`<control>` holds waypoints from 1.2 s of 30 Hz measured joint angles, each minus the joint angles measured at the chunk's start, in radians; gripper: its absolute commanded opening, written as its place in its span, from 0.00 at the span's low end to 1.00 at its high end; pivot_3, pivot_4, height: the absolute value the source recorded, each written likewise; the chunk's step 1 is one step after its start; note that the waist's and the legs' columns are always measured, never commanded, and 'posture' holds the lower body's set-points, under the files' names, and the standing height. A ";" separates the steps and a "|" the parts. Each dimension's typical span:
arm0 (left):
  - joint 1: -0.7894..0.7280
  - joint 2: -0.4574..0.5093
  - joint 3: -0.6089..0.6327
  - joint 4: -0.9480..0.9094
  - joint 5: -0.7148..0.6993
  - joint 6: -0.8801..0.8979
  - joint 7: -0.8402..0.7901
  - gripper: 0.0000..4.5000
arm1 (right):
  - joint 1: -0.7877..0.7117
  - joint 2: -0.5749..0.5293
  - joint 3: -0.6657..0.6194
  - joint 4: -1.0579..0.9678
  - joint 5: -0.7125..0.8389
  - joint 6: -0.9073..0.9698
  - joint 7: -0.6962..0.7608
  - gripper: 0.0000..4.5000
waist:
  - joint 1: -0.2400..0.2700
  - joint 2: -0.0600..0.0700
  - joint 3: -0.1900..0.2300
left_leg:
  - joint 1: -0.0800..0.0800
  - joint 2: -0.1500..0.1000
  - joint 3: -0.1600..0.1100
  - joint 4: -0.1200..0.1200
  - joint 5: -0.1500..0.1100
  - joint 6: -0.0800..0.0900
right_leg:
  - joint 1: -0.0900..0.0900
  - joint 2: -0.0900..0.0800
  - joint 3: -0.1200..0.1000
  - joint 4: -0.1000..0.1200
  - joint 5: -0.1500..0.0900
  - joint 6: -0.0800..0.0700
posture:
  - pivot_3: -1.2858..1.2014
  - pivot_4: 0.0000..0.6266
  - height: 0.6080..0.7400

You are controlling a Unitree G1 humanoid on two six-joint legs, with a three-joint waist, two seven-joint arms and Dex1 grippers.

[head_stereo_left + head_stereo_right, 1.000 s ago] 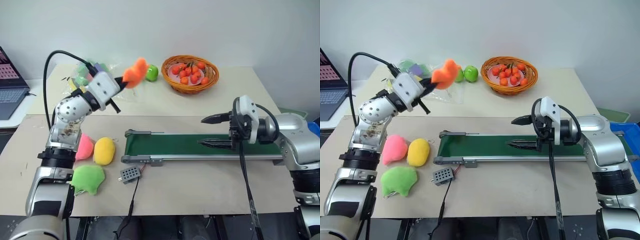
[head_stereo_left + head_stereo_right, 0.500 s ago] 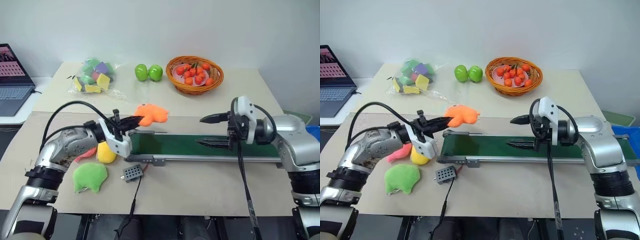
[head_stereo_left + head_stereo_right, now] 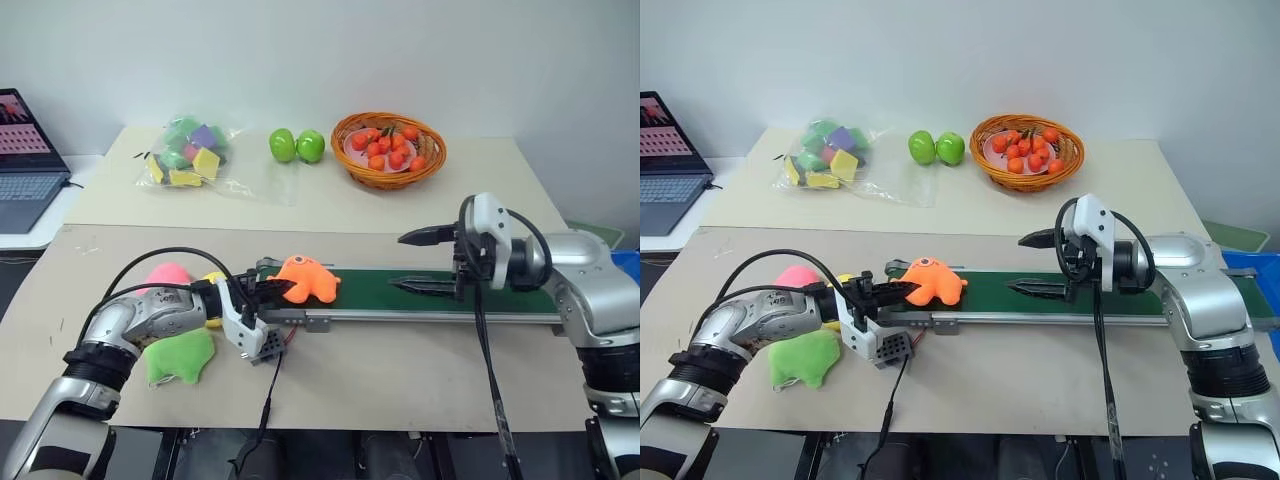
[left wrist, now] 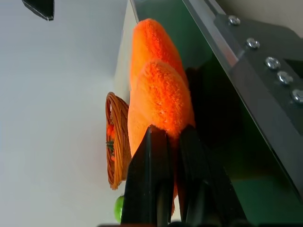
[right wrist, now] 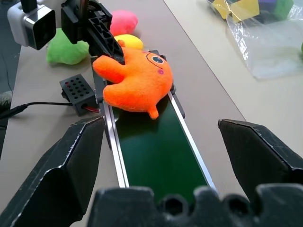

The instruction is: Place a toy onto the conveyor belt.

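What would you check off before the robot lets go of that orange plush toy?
1. Left tool shut on the orange toy: ok.
2. Toy over the conveyor belt, at its left end: ok.
3. Toy's weight resting fully on the belt: cannot tell.
4. Green belt beyond the toy free of objects: ok.
5. Right tool open, apart from the toy: ok.
6. Control box off the belt: ok.

Silver-grey jointed arms with black cables, white wrist cameras and black-fingered left hand (image 3: 272,290).
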 measured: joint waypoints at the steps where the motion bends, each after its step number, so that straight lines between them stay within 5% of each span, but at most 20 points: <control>1: -0.006 0.001 -0.004 0.010 0.006 -0.003 0.006 0.21 | 0.001 0.000 0.000 0.000 0.000 0.002 0.000 1.00 | 0.000 0.000 0.000 | 0.000 0.000 0.000 0.000 0.000 0.000 | 0.000 0.000 0.000 0.000 0.000 0.000 | 0.52 0.24 0.99; 11: -0.036 0.006 -0.026 0.064 -0.092 0.000 -0.028 0.98 | 0.000 -0.008 -0.012 -0.006 0.000 0.003 -0.003 1.00 | 0.000 0.000 0.000 | 0.001 0.001 0.000 0.000 0.000 0.000 | 0.001 0.000 0.000 0.001 0.000 0.000 | 0.52 0.24 0.99; 17: 0.089 0.039 -0.002 0.053 -0.577 0.223 -0.306 0.98 | -0.003 -0.005 -0.011 0.007 -0.002 0.003 -0.002 1.00 | -0.018 0.001 0.000 | 0.003 0.002 0.001 0.000 -0.001 0.001 | 0.001 0.000 0.000 0.002 0.000 0.000 | 0.52 0.24 0.99; 21: 0.131 0.035 0.046 -0.115 -1.037 0.758 -0.622 0.98 | -0.004 -0.005 -0.010 0.020 -0.002 -0.003 0.004 1.00 | -0.019 0.001 0.000 | 0.003 0.002 0.001 0.000 -0.001 0.001 | 0.002 0.001 0.000 0.002 0.000 0.000 | 0.52 0.24 0.99; 24: 0.119 0.088 0.056 -0.245 -1.206 1.151 -0.742 0.98 | -0.028 -0.005 -0.004 0.056 -0.013 -0.015 0.017 1.00 | -0.021 0.001 0.000 | 0.003 0.002 0.000 0.000 -0.001 0.001 | 0.002 0.002 0.001 0.002 0.000 0.000 | 0.52 0.24 0.99; 31: -0.004 0.151 0.149 -0.405 -1.393 1.562 -0.845 0.98 | -0.091 -0.005 0.004 0.113 -0.038 -0.035 0.045 1.00 | -0.021 0.001 0.000 | 0.003 0.002 0.000 0.000 -0.001 0.002 | 0.002 0.002 0.001 0.000 0.000 0.000 | 0.52 0.24 0.99; 36: -0.087 0.152 0.178 -0.406 -1.379 1.624 -0.857 0.98 | -0.091 -0.005 0.003 0.110 -0.036 -0.035 0.050 1.00 | -0.020 0.001 0.000 | 0.003 0.001 0.000 0.001 -0.001 0.002 | 0.002 0.002 0.001 0.000 0.000 0.000 | 0.52 0.24 0.99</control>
